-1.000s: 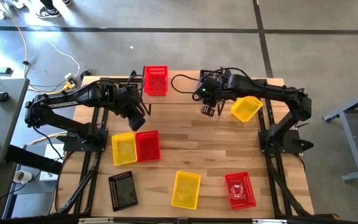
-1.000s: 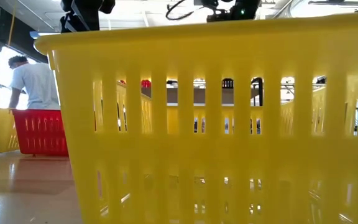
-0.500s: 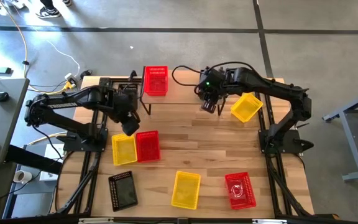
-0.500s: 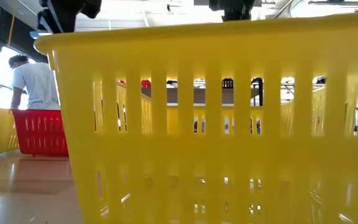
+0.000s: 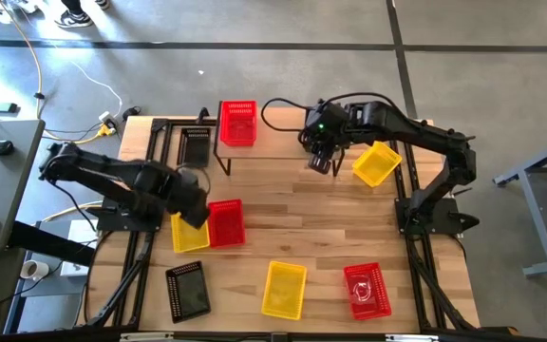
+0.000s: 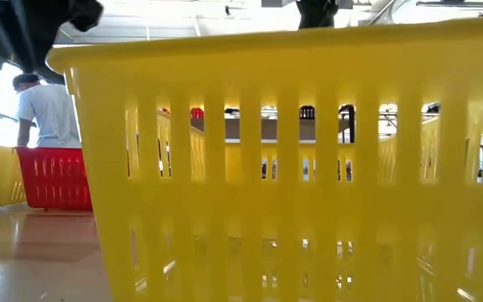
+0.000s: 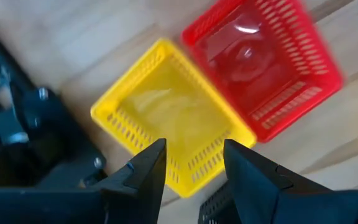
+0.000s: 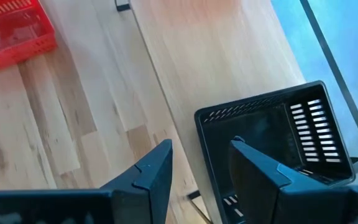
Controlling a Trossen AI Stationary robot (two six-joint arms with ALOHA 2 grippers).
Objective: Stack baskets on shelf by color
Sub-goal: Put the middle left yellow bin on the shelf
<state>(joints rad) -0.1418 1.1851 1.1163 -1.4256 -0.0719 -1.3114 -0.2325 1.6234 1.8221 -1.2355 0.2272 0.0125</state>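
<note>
The shelf point(image 5: 278, 141) stands along the table's far edge, with a red basket point(image 5: 237, 123) on its left end. My right gripper point(image 5: 321, 158) point(image 8: 199, 163) hangs open over the shelf's right end. There a black basket point(image 8: 272, 140) sits on the plank, and its short rim runs between my two fingers without visible touch. My left gripper point(image 5: 195, 206) point(image 7: 191, 158) is open above a yellow basket point(image 5: 189, 229) point(image 7: 173, 121). That basket lies on the table beside a red basket point(image 5: 225, 221) point(image 7: 263, 68).
On the near table lie a black basket point(image 5: 189, 290), a yellow basket point(image 5: 283, 290) that fills the low view point(image 6: 292, 168), and a red basket point(image 5: 367, 290). A tilted yellow basket point(image 5: 376, 164) sits right of the shelf and another black basket point(image 5: 196, 147) left of it. A person point(image 6: 49, 113) stands beyond.
My left gripper has swung away from the shelf's left end toward the table's near edge and come down over the yellow basket. My right gripper has shifted a little toward the far edge, over the shelf's right end.
</note>
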